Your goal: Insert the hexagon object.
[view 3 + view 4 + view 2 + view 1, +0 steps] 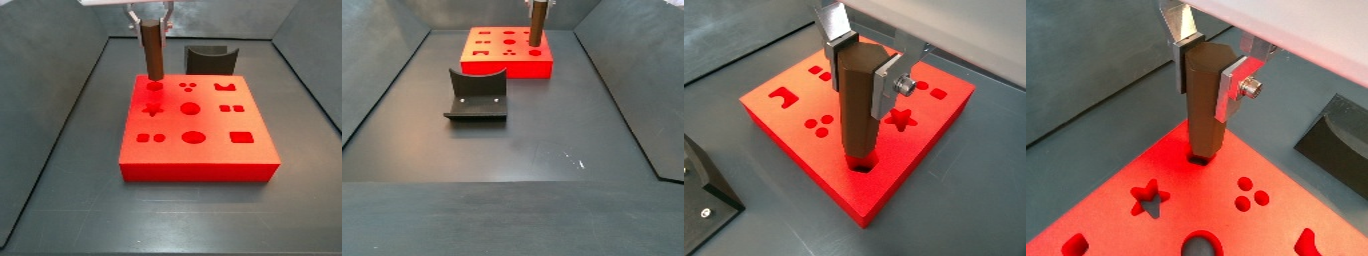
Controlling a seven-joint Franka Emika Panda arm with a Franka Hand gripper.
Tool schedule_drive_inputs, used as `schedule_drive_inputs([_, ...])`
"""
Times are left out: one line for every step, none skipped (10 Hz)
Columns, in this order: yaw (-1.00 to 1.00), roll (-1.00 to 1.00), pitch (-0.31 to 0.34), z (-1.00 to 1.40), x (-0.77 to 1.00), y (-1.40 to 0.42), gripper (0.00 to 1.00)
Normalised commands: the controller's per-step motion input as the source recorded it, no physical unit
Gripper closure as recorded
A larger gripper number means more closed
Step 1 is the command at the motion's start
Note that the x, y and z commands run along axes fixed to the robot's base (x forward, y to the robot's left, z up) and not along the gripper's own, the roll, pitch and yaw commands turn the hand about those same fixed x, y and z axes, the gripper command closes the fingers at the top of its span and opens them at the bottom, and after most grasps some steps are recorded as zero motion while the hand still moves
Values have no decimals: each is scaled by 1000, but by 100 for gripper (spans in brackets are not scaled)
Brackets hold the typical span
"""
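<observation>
Over a corner of the red block (811, 150), the gripper (865, 62) was clamped on the upper part of the hexagon object (855, 105), its silver fingers (887, 82) pressed against opposite faces. The peg stood upright with its lower end just above a hole near the block's corner. Other shaped holes were close by in the block's top: a star (1149, 196), a three-dot cluster (1251, 193), ovals and squares in a side view. The dark grey curved block (213, 59) stood just behind the red block, apart from the peg; nothing blocked the peg's hole. No writing or labels were legible. The arm above the fingers was cut off in both side views.
</observation>
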Motion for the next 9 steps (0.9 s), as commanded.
schedule_drive_inputs([154,109,-103,-314,31,-9,100])
schedule_drive_inputs([126,99,-101,-371,20,0,100])
schedule_drive_inputs([109,76,-114,-386,0,0,100])
schedule_drive_inputs([114,64,-107,-331,0,0,100])
schedule_drive_inputs([109,56,-79,-283,63,0,100])
schedule_drive_inputs([80,81,-83,-354,51,0,100])
schedule_drive_inputs([77,86,-76,-351,46,0,100])
schedule_drive_inputs([97,73,-69,-291,111,0,100])
schedule_drive_inputs([123,63,-71,-280,177,0,100])
